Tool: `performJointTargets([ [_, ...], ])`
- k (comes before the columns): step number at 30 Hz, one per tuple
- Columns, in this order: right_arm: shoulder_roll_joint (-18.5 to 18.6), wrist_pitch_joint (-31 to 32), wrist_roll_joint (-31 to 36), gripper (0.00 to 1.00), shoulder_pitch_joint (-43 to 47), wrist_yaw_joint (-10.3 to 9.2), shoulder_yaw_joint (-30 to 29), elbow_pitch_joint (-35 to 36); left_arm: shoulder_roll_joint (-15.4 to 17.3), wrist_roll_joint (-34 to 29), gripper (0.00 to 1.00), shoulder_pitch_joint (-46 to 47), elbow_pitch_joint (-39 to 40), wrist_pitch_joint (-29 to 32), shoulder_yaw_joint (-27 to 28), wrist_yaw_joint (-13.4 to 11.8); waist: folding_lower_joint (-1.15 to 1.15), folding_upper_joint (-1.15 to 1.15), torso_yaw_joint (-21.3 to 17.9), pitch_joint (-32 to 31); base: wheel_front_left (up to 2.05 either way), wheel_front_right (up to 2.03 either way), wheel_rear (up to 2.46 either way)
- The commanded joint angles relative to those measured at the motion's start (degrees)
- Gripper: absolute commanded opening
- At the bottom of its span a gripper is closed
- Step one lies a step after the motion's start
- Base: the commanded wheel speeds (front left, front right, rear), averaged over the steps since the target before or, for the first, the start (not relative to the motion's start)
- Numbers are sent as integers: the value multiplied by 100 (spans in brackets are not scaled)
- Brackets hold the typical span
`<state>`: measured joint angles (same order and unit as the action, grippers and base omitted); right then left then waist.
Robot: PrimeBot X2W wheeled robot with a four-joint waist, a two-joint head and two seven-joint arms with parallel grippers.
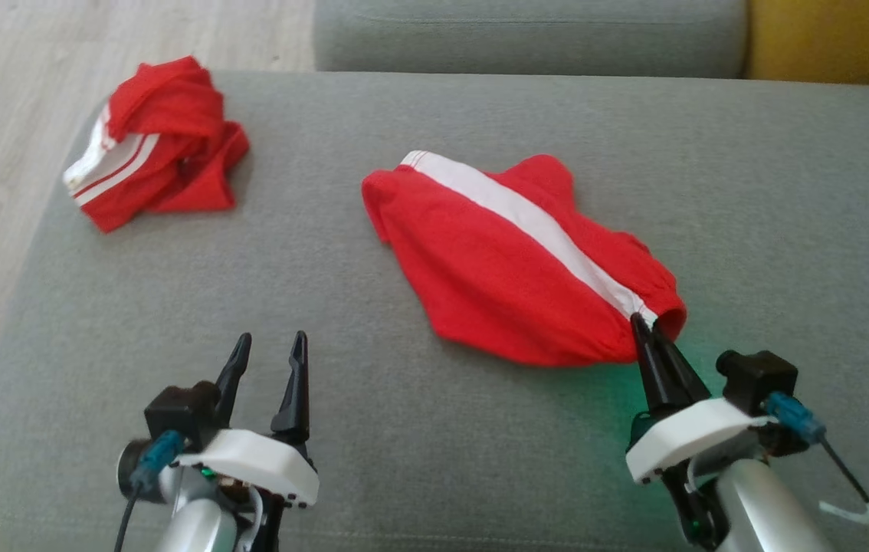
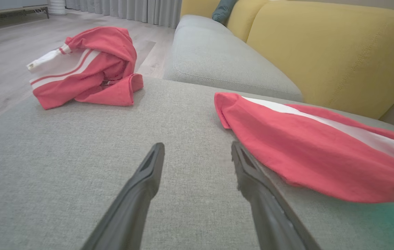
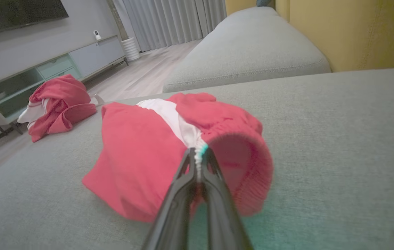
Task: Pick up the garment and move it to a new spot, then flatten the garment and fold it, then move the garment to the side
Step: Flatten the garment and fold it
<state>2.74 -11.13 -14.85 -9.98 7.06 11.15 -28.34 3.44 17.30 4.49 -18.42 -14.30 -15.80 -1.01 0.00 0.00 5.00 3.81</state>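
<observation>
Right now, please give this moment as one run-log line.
right gripper: shut on spread red garment, at elastic edge | left gripper: open, holding nothing, over grey cushion | crumpled red garment: far left

The red garment (image 1: 511,284), white-striped, lies loosely spread on the grey cushion, waistband gathered.

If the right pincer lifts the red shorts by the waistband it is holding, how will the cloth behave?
Probably floppy: the shorts lie in soft wrinkles, so they would likely hang and drape from the right pincer. Likely light, being thin cloth. The gathered waistband may stretch a little, but the shut pincer looks firmly pinched on it.
</observation>
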Motion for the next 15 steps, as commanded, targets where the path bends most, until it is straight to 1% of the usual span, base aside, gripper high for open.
performJointTargets([
  [1,46,10,55,0,-113,43,91,246,6,-47,100,78,206,-70,220,-5,0,0,-66,-24,0,0,0],
  [8,447,617,280,0,335,43,-181,979,-6,-40,100,86,248,-70,231,11,0,0,-235,-31,0,0,0],
  [12,678,847,481,0,505,43,-613,1299,-12,-34,100,103,285,-70,233,15,0,0,-282,-5,0,0,0],
  [15,753,887,718,0,538,43,-1002,1453,-16,-2,100,144,281,-70,209,45,0,0,-309,57,0,0,0],
])
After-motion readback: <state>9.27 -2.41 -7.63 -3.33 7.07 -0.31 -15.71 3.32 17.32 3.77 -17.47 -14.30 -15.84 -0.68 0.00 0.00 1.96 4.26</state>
